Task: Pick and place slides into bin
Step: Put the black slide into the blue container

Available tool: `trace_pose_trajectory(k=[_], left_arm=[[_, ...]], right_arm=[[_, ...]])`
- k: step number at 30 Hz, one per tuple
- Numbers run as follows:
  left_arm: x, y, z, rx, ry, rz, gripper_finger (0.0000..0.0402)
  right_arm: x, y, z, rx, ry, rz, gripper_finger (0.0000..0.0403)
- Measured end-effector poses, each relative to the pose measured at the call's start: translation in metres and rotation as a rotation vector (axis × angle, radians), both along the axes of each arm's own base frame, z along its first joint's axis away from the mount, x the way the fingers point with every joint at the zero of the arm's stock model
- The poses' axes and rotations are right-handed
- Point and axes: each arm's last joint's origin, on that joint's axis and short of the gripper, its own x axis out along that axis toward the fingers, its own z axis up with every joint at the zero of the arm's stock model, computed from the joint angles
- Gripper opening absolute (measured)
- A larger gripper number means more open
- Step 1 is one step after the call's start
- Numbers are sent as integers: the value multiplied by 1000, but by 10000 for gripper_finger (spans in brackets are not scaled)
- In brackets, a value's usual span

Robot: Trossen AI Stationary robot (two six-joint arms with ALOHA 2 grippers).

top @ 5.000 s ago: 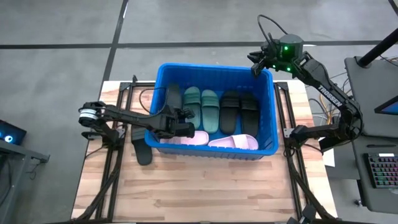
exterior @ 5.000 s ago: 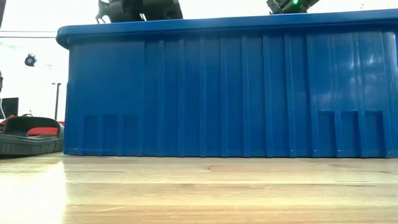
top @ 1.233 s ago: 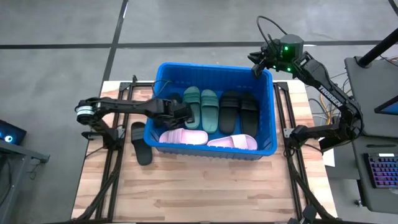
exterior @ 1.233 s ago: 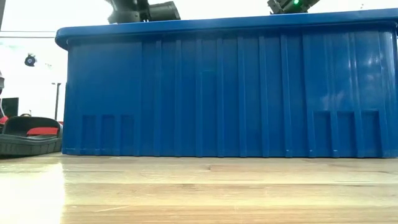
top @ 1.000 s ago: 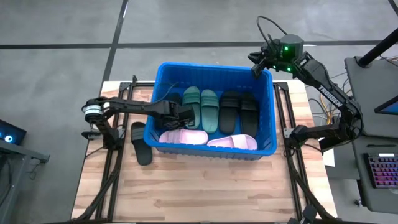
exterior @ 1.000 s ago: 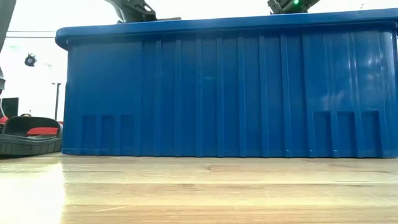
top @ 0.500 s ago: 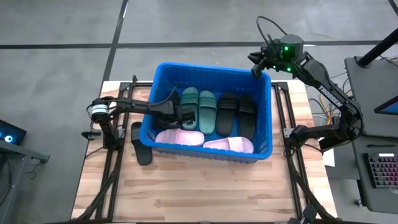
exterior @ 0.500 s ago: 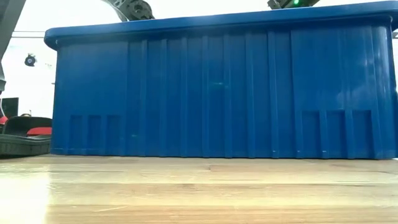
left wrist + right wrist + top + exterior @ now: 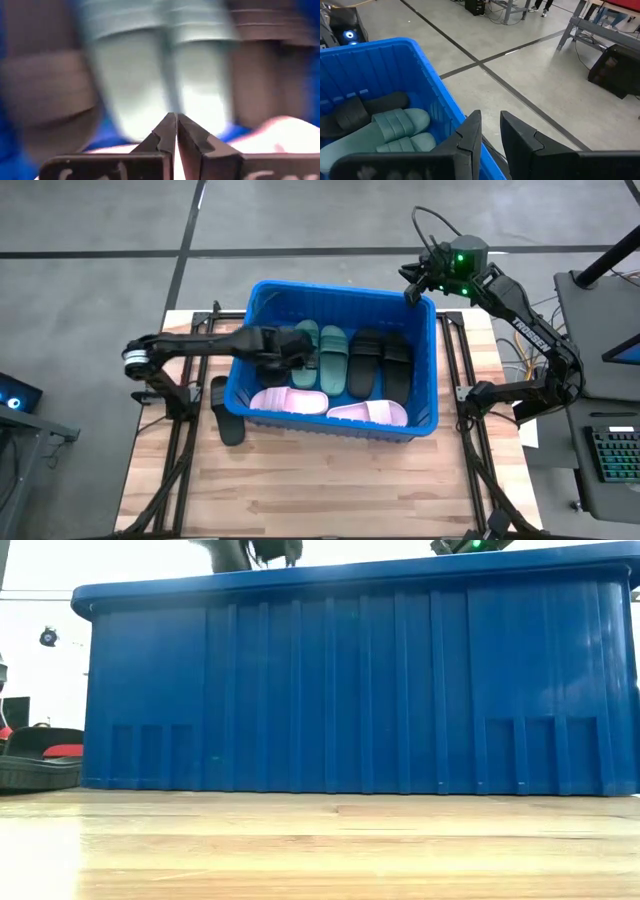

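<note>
Counter, wooden planks; near edge bare in the low view. Bin, bright blue, ribbed wall filling most of the low view and hiding all contents there. One black slide outside on the counter, against the bin's left wall; in the low view cut off at the frame edge. Seen only from above, inside the bin: two pale pink slides along the near wall, two dark green slides side by side beyond them, black slides to their right; a further black one partly covered by the left arm. Left tool at about rim height over the green pair, fingers pressed shut, holding nothing; left wrist view blurred, green pair and dark straps barely legible. Right tool at the bin's far right corner, above the rim, fingers slightly parted on nothing. Beyond, grey floor with dark seams, desk with keyboard at right.
</note>
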Motion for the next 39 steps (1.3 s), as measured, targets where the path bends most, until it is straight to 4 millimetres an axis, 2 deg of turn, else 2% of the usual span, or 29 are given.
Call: trace_pose_trajectory(k=[3, 6, 8, 13, 17, 22, 25, 27, 31, 33, 36, 39], left_arm=[[0, -3, 33, 75, -181, -219, 0], [-1, -13, 69, 193, -417, -511, 0], [-7, -19, 92, 287, -555, -646, 0], [-25, -24, 141, 555, -839, -707, 0], [-37, -26, 163, 741, -945, -730, 0], [-55, -29, 174, 815, -943, -749, 18], [-67, -31, 180, 833, -951, -751, 53], [-74, -32, 182, 855, -931, -769, 87], [-93, -36, 182, 870, -835, -820, 162], [-110, -38, 177, 824, -743, -860, 191], [-136, -43, 169, 730, -632, -891, 214], [-163, -47, 162, 613, -560, -878, 218]], right_arm=[[0, 0, 0, -6, 5, 3, 66], [0, 0, 0, -7, 6, 3, 64], [0, 0, 0, -7, 6, 4, 63], [0, 0, 0, -7, 5, 3, 59], [1, 1, 0, -21, 9, 57, 60], [1, 15, 8, 14, -102, 386, 60], [0, 24, 16, 79, -224, 600, 59], [-2, 30, 22, 129, -288, 678, 64], [-11, 41, 29, 230, -346, 697, 85], [-18, 49, 33, 270, -360, 676, 95], [-29, 61, 36, 283, -360, 652, 104], [-38, 70, 38, 281, -356, 566, 106]])
